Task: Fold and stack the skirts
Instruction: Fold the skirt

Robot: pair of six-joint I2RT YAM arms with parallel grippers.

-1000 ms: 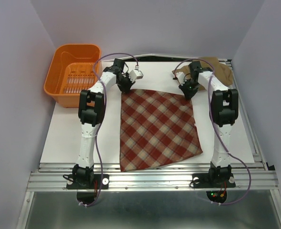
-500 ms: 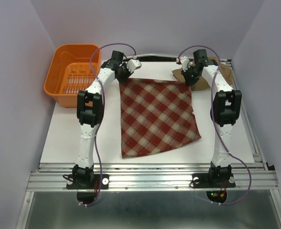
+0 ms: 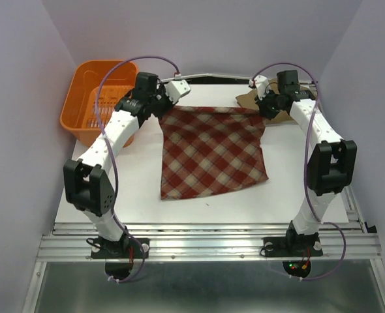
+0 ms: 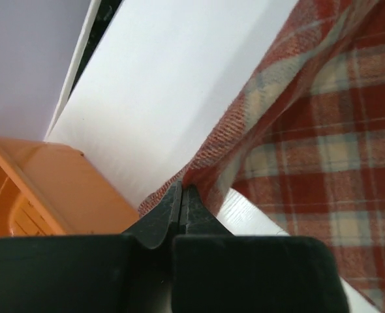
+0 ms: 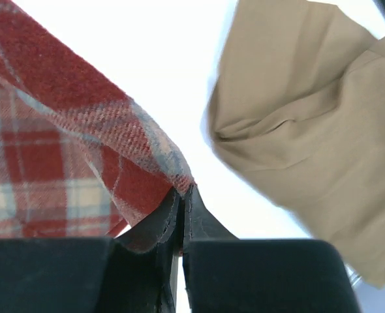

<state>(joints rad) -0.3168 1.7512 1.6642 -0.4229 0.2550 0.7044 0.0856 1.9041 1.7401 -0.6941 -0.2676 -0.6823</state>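
Top external: plaid skirt [image 3: 212, 156] across white table [image 3: 140, 189], lavender walls [image 3: 23, 98].

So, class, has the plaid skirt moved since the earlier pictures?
Yes. The plaid skirt has been drawn toward the far side; its near hem now lies clear of the table's near edge.

Two skirts were in view: one plaid skirt [image 3: 212, 153] and one tan skirt [image 5: 297, 117], just off the plaid skirt's far right corner. One basket [image 3: 75, 127] sat off its far left corner. There were two grippers, the left gripper [image 4: 181, 195] and the right gripper [image 5: 181, 195], one at each far corner.
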